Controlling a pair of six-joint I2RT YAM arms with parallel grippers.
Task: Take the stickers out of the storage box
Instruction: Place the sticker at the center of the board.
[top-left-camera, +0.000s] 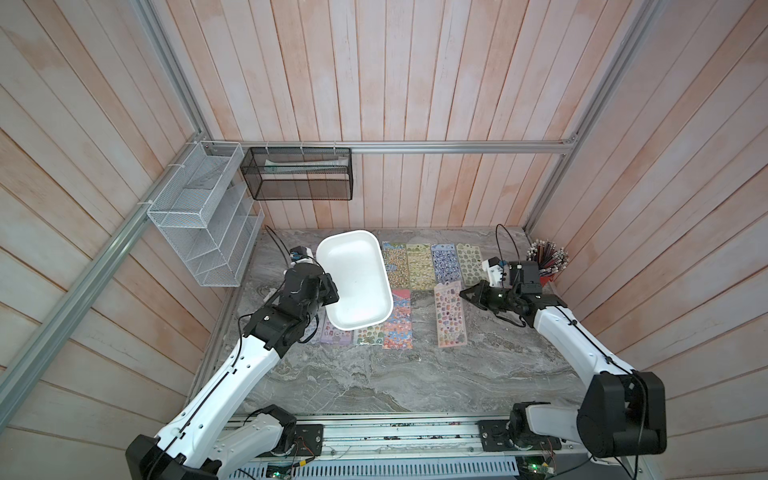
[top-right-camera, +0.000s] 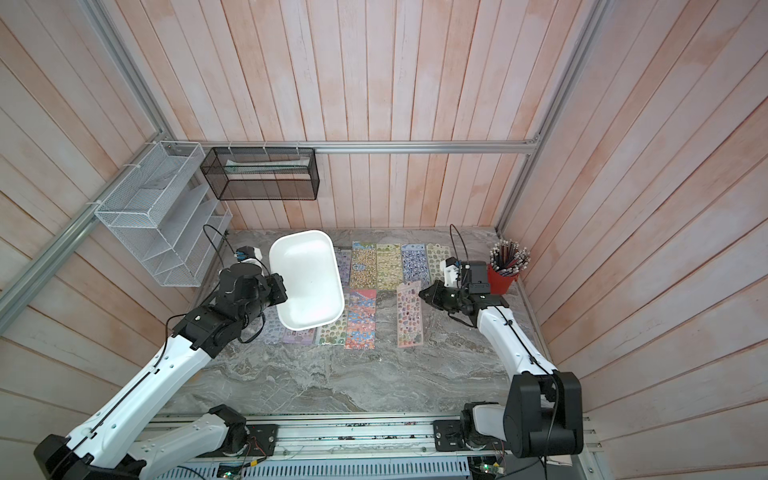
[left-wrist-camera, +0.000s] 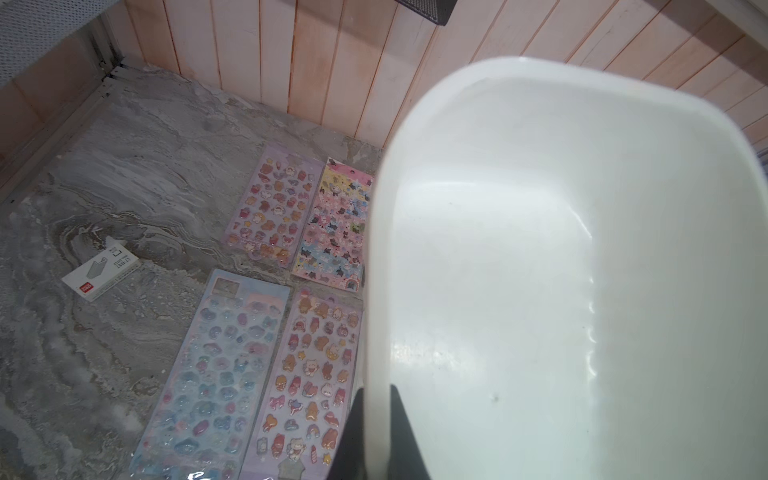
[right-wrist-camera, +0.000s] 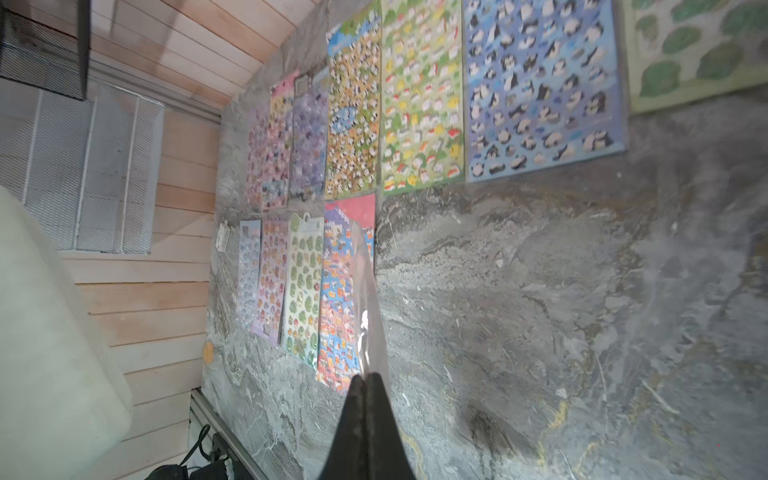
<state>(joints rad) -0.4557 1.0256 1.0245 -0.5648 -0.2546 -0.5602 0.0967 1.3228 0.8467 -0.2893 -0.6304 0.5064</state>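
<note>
The white storage box (top-left-camera: 355, 282) (top-right-camera: 307, 278) hangs tilted above the table's back left, and its inside (left-wrist-camera: 540, 249) is bare. My left gripper (left-wrist-camera: 376, 388) (top-left-camera: 336, 297) is shut on its near wall, one finger inside and one outside. Several stickers lie flat in two rows on the marble: a green sheet (top-left-camera: 419, 266), a blue one (right-wrist-camera: 540, 91) and a pink-purple one (left-wrist-camera: 274, 208). My right gripper (right-wrist-camera: 365, 376) (top-left-camera: 463, 296) is shut on the clear sleeve edge of a pink sticker sheet (top-left-camera: 450, 313) (top-right-camera: 409, 316) at the right of the front row.
A red cup of pencils (top-left-camera: 548, 259) (top-right-camera: 505, 266) stands at the back right, behind the right wrist. A white wire rack (top-left-camera: 203, 220) and a black mesh basket (top-left-camera: 297, 172) hang on the walls. A small white carton (left-wrist-camera: 102, 268) lies at the table's left.
</note>
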